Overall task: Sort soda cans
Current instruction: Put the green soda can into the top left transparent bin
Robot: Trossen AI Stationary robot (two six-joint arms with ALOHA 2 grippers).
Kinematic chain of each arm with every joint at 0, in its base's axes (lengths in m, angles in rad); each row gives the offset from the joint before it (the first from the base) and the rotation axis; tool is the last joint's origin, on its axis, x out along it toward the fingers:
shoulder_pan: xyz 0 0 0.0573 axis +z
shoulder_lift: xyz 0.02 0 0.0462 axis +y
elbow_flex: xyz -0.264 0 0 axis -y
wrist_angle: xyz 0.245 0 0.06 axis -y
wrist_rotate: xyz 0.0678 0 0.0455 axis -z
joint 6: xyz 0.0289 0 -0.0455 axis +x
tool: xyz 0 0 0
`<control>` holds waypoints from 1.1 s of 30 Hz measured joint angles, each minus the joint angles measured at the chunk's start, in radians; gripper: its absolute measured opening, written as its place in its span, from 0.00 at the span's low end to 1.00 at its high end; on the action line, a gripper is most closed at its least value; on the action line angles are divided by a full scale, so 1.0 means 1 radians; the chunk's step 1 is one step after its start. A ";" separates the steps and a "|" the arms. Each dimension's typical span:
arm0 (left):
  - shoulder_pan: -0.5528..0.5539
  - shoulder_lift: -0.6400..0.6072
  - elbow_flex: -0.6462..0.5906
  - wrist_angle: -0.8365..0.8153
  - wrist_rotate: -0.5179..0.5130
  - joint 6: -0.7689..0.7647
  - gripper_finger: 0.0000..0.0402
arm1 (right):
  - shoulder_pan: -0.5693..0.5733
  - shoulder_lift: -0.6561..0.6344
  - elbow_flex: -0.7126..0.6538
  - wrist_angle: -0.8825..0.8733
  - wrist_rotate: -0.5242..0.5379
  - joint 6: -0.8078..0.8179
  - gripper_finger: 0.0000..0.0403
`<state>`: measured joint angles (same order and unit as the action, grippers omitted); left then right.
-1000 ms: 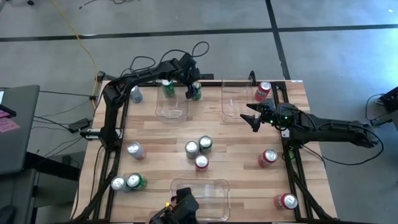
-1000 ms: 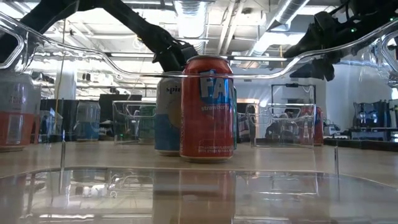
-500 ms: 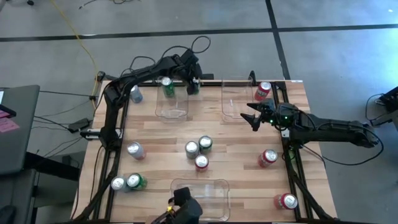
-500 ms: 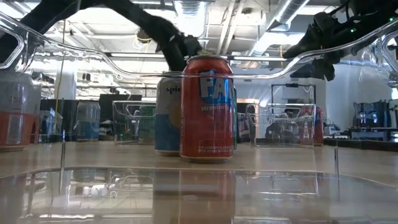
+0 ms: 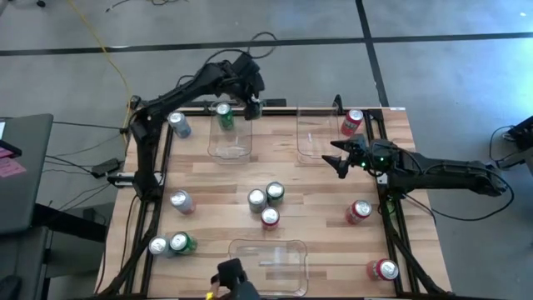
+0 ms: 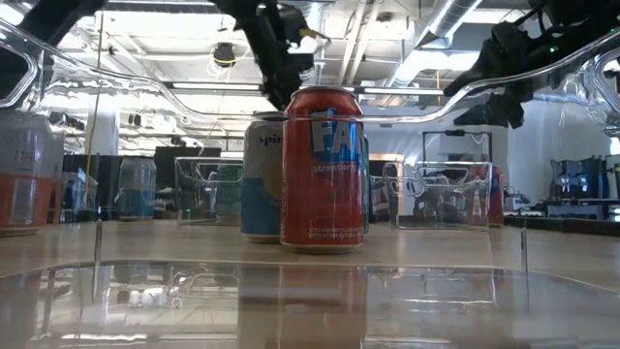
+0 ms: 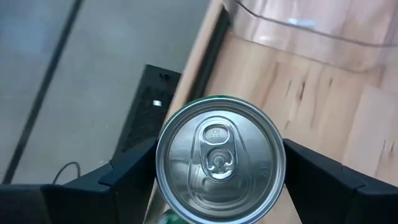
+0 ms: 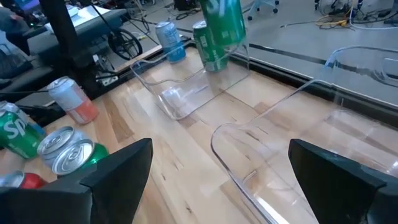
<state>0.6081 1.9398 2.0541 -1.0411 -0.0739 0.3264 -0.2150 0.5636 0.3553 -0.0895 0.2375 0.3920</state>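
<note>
1. Two hands are at work over the bench. The left hand hangs high over the far edge, its fingers closed on the sides of a green can, which is lifted clear of the wood.
2. Seen from the right wrist, that held can hangs in the air above the far rim of a clear bin.
3. Beside it, another green can stands inside this bin at the far edge, and a silver can stands farther along toward the left corner.
4. The right hand hovers at the near edge of a second clear bin, its fingers spread wide and holding nothing.
5. A red can stands upright at the far right corner, just beside that bin.
6. Three cans cluster mid-bench: a silver one, a green one touching it, and a red one just in front.
7. Another silver can stands alone toward the left side.
8. At the near left, a silver can and a green can stand side by side.
9. On the right side, one red can sits mid-way along and another red can at the near corner.
10. A third clear bin sits at the near edge, with nothing in it.
</note>
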 joint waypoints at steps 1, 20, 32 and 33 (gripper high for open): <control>0.002 -0.017 -0.004 0.001 -0.005 -0.008 0.73 | 0.000 0.000 0.000 0.000 0.000 0.000 0.98; 0.083 -0.188 -0.561 0.440 0.053 -0.062 0.73 | 0.000 0.000 0.000 0.007 0.000 0.001 0.98; 0.090 -0.186 -0.638 0.566 0.050 -0.035 0.73 | -0.001 0.000 0.000 0.020 0.014 0.001 0.98; 0.092 -0.188 -0.638 0.569 0.050 -0.032 0.73 | -0.001 0.000 0.000 0.020 0.021 0.001 0.98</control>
<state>0.7004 1.7517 1.4159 -0.4724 -0.0237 0.2941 -0.2161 0.5634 0.3553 -0.0692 0.2589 0.3927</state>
